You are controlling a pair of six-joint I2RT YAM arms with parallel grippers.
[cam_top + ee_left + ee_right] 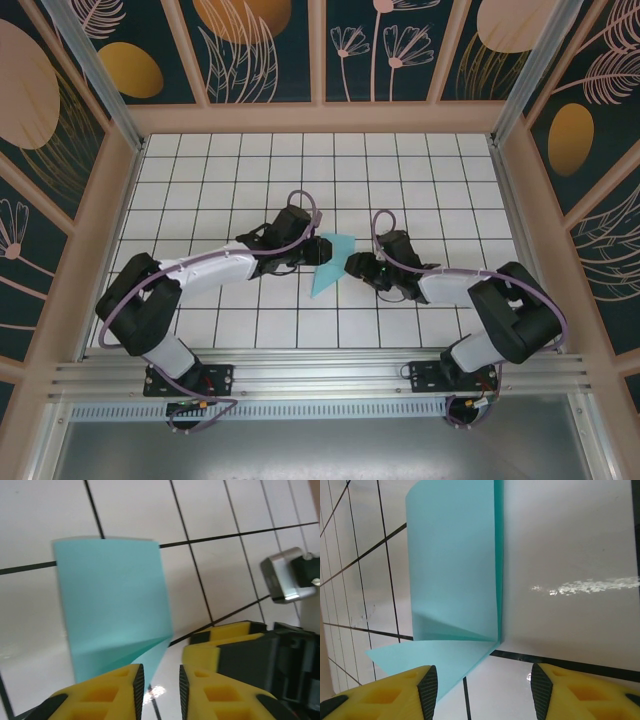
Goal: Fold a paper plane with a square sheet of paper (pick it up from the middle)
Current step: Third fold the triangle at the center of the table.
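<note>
Where the folded square sheet of paper lies midway across the bench, the left claw sits at its corner — only narrowly parted — and the right claw gapes wide at the crease's end.

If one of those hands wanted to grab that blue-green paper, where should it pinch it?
Probably the creased corner flap of the paper nearest the right hand. That flap seems to lift off the table along its fold, while the rest lies nearly flat with nothing to pinch. Come in low from the robot's side, one finger over, one under.
</note>
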